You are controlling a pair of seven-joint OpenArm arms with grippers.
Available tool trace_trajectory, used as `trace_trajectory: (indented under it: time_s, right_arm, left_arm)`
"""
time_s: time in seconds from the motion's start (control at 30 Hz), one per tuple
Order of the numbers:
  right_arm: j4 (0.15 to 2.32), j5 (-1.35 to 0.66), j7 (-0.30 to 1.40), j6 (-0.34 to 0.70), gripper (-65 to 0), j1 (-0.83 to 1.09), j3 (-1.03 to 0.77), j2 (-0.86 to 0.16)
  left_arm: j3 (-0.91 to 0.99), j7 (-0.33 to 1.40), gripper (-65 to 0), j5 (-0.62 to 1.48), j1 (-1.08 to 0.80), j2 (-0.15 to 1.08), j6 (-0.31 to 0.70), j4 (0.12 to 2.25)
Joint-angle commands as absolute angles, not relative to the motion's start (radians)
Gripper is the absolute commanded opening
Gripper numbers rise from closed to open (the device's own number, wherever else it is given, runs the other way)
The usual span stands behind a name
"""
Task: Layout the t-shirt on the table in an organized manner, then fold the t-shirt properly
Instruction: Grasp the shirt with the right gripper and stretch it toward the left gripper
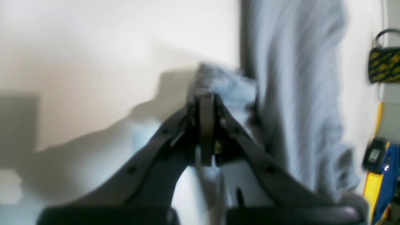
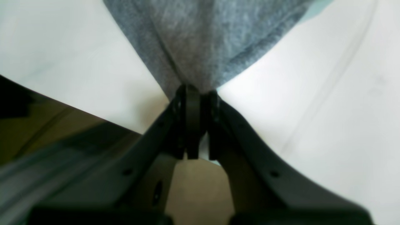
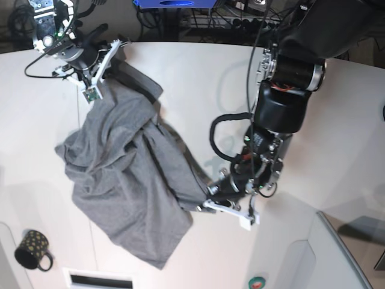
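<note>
The heather-grey t-shirt (image 3: 120, 180) lies crumpled on the left half of the white table (image 3: 198, 78), stretched between my two grippers. At the shirt's right edge, my left gripper (image 3: 207, 194) sits low and shut on a fold of the cloth. In the left wrist view its jaws (image 1: 206, 93) are pinched together on grey fabric, and the rest of the t-shirt (image 1: 297, 93) is blurred to the right. My right gripper (image 3: 114, 51) at the table's far left corner is shut on the shirt's upper edge. In the right wrist view the cloth (image 2: 203, 40) fans out from the right gripper (image 2: 195, 89).
A black mug with yellow dots (image 3: 33, 250) stands near the front left corner; it also shows in the left wrist view (image 1: 384, 64). A raised white panel (image 3: 301, 259) with a grey edge sits at the front right. The table edge (image 2: 78, 109) runs close behind the right gripper.
</note>
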State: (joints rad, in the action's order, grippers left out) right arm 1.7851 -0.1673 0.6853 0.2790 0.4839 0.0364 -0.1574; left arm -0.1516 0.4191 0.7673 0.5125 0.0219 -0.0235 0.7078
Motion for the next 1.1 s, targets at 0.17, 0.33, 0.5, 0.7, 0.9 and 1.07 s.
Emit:
trace_trajectory:
  time_s: [0.17,0.33,0.5,0.7,0.9,1.07]
  right_arm:
    - [1.939,-0.179,0.803,0.283,-64.8,0.42,-0.068,-0.194]
    - [2.005,-0.179,0.911,0.283,-64.8,0.331,-0.094,-0.26]
    - [2.006,-0.179,0.98,0.286,-64.8,0.174,-0.012,-0.341]
    - [2.005,-0.179,1.018,0.286,-64.8,0.033,0.031,-0.4]
    - [2.002,-0.179,1.029,0.286,-64.8,0.097,0.058,-0.394]
    - [1.969,-0.179,1.03,0.286,-64.8,0.203,0.12,-0.389]
  left_arm:
    - [-0.147,0.539,-65.0,0.78,0.464,0.153,-0.12,1.121]
    - [-0.145,0.558,-65.0,0.782,0.384,0.234,-0.188,1.411]
    - [-0.105,0.558,-65.0,0.782,0.371,0.248,-0.268,1.531]
    - [-0.028,0.558,-65.0,0.782,0.369,0.242,-0.269,1.537]
    - [-0.025,0.556,-65.0,0.776,0.269,0.288,-0.269,1.583]
    - [-0.025,0.555,-65.0,0.774,0.104,0.367,-0.271,1.643]
